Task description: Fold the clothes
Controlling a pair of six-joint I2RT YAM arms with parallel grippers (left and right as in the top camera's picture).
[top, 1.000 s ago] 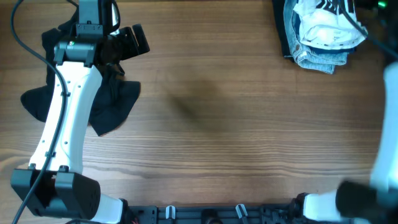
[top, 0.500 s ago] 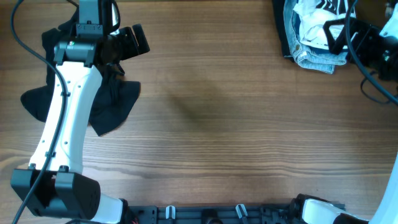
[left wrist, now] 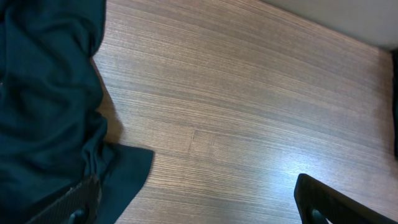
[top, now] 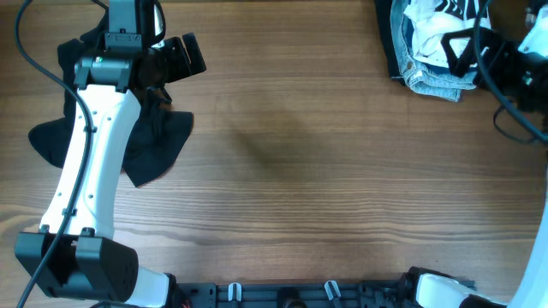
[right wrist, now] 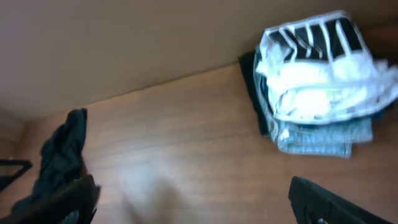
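Observation:
A plain black garment (top: pixel 154 145) lies crumpled at the table's left, partly under my left arm; it fills the left side of the left wrist view (left wrist: pixel 43 93). My left gripper (top: pixel 190 53) hovers open just beyond its top right edge, and mostly bare wood shows between the fingers (left wrist: pixel 323 199). A white garment (top: pixel 441 38) with black stripes tops a folded pile at the back right and also shows in the right wrist view (right wrist: pixel 317 74). My right gripper (top: pixel 460 51) hangs open over that pile, empty.
Under the white garment lie light-blue jeans (right wrist: pixel 323 134) and a navy garment (right wrist: pixel 252 87). The pile sits by the table's far edge, and cables run near my right arm (top: pixel 514 68). The arm bases stand along the front edge.
My right arm has drawn back toward the front, and its gripper now hangs over the pile at the back right. The left arm and the black garment have not moved.

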